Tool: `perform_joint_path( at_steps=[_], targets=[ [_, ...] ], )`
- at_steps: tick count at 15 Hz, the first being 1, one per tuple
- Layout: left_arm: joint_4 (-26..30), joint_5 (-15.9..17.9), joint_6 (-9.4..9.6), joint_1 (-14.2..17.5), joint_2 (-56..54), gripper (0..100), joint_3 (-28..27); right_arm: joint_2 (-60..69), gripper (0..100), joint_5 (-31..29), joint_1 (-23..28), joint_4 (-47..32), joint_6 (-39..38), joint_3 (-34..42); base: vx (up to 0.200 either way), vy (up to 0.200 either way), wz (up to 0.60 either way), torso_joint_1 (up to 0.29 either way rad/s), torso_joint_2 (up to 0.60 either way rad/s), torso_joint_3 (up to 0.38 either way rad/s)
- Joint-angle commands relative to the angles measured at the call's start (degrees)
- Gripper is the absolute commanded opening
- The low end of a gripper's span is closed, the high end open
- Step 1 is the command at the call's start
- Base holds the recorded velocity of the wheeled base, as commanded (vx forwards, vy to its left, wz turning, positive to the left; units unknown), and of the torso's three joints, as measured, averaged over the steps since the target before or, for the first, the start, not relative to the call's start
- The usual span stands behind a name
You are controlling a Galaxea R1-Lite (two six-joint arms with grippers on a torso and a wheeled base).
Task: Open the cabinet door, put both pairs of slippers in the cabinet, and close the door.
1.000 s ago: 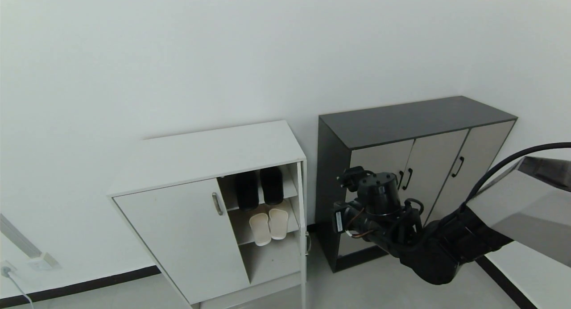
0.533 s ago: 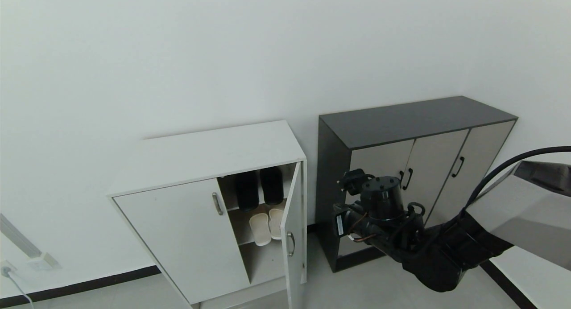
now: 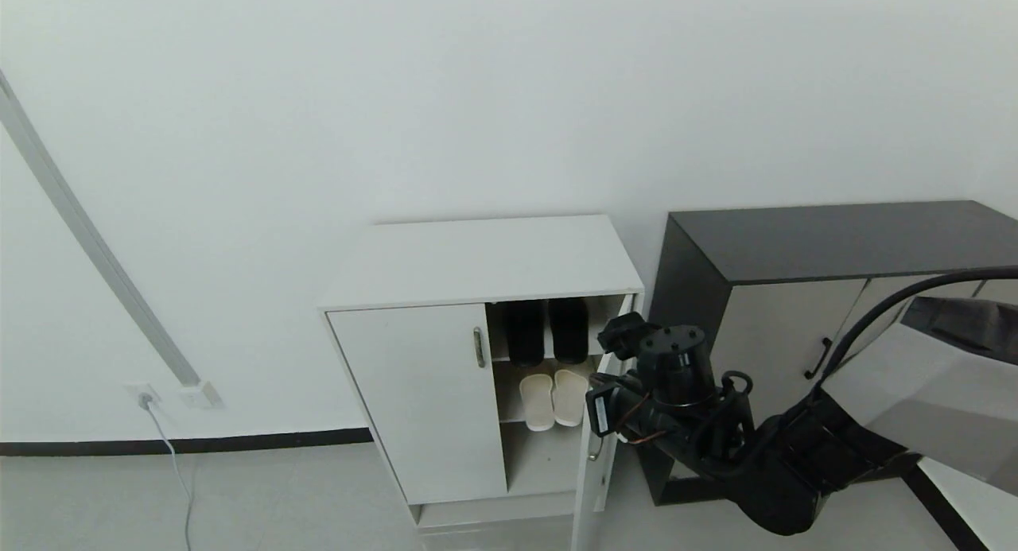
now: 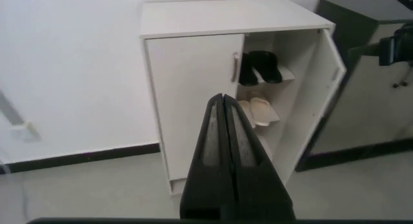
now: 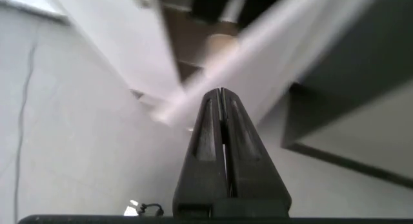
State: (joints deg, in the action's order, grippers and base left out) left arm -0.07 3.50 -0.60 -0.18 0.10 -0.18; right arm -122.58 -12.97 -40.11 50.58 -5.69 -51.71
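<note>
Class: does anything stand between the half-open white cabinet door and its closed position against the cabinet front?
Nothing visible does. The flat white right-hand cabinet door stands ajar; the black slippers and the cream slippers lie on shelves inside the opening, the cream pair near its shelf's front edge.

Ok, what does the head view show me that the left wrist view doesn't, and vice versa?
Head view adds the outer handle of the open door and the right arm's forearm. Left wrist view adds the left gripper, shut, and that door's inner face. Both show the white cabinet, black slippers on its upper shelf, white slippers on the shelf below, and the dark cabinet beside it.
</note>
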Motion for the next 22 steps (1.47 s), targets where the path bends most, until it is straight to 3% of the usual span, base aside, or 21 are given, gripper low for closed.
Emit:
perform_joint_path(
  at_steps=[1,5,8,15,22],
  targets=[
    [0.0,0.0,-0.02,0.0,0.0,0,0.0,-0.3,0,-0.1,0.1,0.6,0.0,0.2,0.000,0.000,0.00,0.000,0.00,0.000],
    [0.0,0.0,-0.02,0.0,0.0,0,0.0,3.2,0,-0.5,0.4,0.3,1.1,2.3,0.000,0.000,0.00,0.000,0.00,0.000],
    [0.0,0.0,0.07,0.0,0.0,0,0.0,9.4,0,0.1,0.5,-2.0,1.1,7.9,0.000,0.000,0.00,0.000,0.00,0.000],
    [0.0,0.0,-0.02,0.0,0.0,0,0.0,9.2,0,0.6,-1.0,1.1,0.9,20.1,0.171,0.000,0.00,0.000,0.00,0.006],
    [0.0,-0.3,-0.19,0.0,0.0,0,0.0,0.2,0,2.1,-1.0,8.3,0.9,18.3,0.000,0.000,0.00,0.000,0.00,0.000]
  ],
)
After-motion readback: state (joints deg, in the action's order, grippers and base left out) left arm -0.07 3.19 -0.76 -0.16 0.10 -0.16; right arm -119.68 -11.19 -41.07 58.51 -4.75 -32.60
